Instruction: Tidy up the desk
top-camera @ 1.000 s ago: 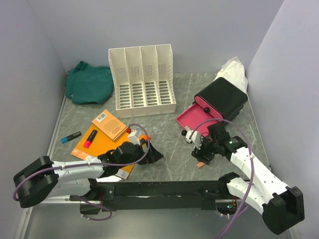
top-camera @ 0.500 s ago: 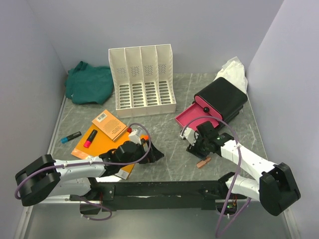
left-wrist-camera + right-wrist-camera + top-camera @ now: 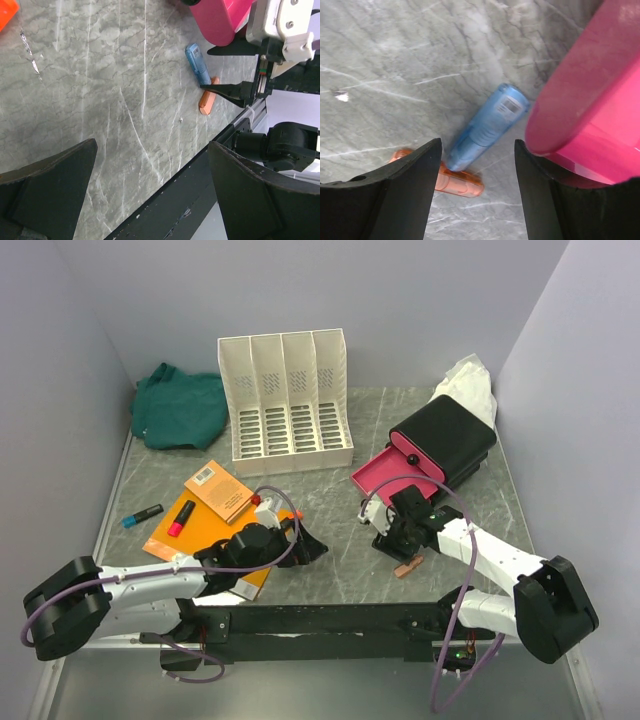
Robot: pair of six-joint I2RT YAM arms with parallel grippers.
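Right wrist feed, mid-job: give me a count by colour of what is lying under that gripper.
Blue: 1, the capped tube
Orange: 1, the small stick, partly hidden behind a finger
Pink: 1, the drawer at the right edge
Total: 3 on the desk

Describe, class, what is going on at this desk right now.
The right arm's fingers hover open over a blue tube. It lies on the desk beside a small orange piece, just off the pink drawer. Nothing is gripped yet. The left arm's fingers stand wide open and empty above the desk, near the orange notebook.
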